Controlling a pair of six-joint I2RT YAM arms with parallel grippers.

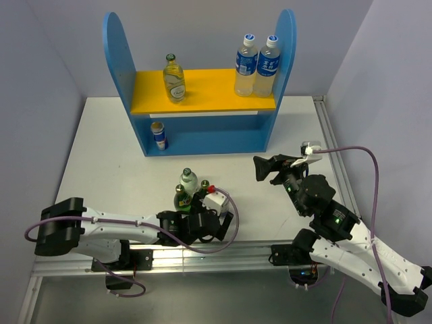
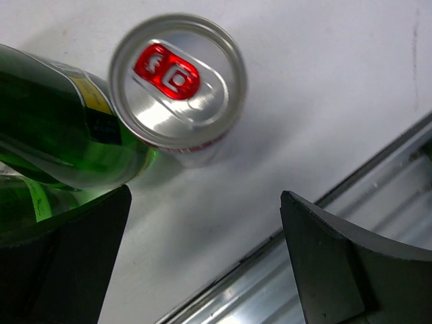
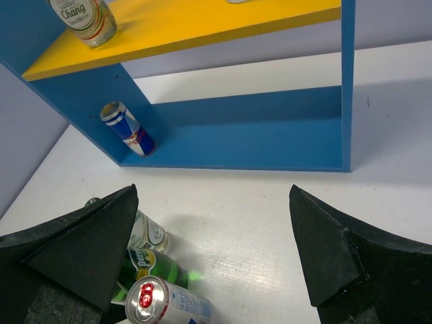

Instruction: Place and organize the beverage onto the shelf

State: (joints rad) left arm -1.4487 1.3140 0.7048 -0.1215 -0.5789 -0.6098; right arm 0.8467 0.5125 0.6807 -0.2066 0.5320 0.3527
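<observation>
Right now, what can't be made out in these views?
1. Top external: the left arm covers part of the drink cluster, so the count is unclear.
2. Left wrist: the green bottle is cut by the left edge and its label is unreadable. The can top is blurred.
3. Right wrist: the clear bottle on the yellow board is cut by the top edge. The right gripper finger hides part of the drink cluster.

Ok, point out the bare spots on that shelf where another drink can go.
Upper board: free between the clear glass bottle and the two plastic bottles. Lower level: free right of the lone can. Crowded: the huddle of green bottle and red-tabbed can.
</observation>
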